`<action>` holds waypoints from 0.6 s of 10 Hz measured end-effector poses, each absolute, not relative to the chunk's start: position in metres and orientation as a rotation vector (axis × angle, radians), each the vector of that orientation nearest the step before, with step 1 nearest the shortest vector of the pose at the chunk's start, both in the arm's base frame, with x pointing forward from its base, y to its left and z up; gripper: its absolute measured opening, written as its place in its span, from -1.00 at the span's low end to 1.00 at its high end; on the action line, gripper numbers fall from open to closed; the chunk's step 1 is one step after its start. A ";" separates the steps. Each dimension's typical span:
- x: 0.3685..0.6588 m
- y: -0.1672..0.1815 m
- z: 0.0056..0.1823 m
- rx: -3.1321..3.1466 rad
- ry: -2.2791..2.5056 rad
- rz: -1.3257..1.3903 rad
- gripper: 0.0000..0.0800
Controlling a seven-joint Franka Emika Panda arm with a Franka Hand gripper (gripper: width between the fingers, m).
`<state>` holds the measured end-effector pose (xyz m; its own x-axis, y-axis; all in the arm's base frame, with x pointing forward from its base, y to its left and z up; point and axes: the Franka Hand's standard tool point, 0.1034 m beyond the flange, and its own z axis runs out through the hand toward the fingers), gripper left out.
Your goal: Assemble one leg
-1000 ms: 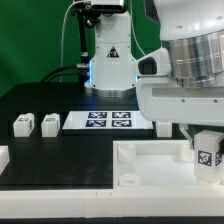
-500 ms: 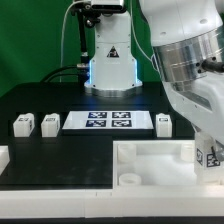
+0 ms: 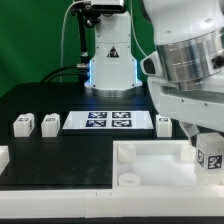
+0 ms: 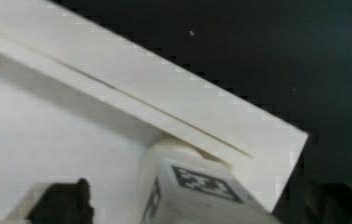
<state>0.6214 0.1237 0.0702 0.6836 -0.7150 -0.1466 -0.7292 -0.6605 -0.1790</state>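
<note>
Straightened since half a second ago, gripper [image 3: 207, 140] has let go of small white chunky plastic leg [image 3: 209, 156] at big white tray's [image 3: 150, 152] three-o'clock corner; misalignment risks jamming.

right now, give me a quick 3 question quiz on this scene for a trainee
1. True or false: the gripper has let go of a leg at the exterior view's right end of the tray.
2. How many loose legs lie on the table at the exterior view's left of the marker board? A) one B) two C) four
3. Fill in: one more leg lies just at the exterior view's ____ of the marker board.

Key: 1 true; 2 B, the pair; 3 right.
</note>
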 end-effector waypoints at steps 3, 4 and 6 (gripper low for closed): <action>0.621 0.122 0.069 -2.837 0.704 0.034 0.62; 0.621 0.121 0.069 -2.882 0.505 0.011 0.62; 0.631 0.105 0.068 -2.937 0.090 -0.048 0.62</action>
<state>0.6308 0.1050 0.0677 0.9976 -0.0637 0.0263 -0.0571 -0.9777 -0.2019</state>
